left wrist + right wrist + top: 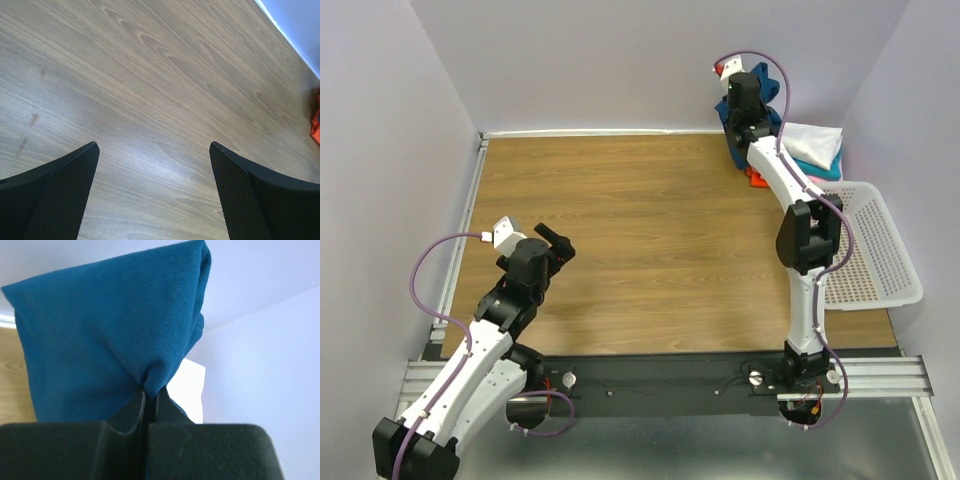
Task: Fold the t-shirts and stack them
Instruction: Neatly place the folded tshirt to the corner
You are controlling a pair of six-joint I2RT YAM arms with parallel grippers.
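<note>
While left fingers stand wide apart over bench, right fingers pinch blue t-shirt fold at their tips.

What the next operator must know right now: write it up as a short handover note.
Left gripper: open, holding nothing, above the table on the left.
Right gripper: shut on the blue t-shirt, lifted at the far right corner.
Pile there: folded white t-shirt on the teal one, orange-red one at the bottom, next to the basket.
Done: those appear folded.
Left: set the blue one on the pile and release; whether it is neatly folded cannot be told.
</note>
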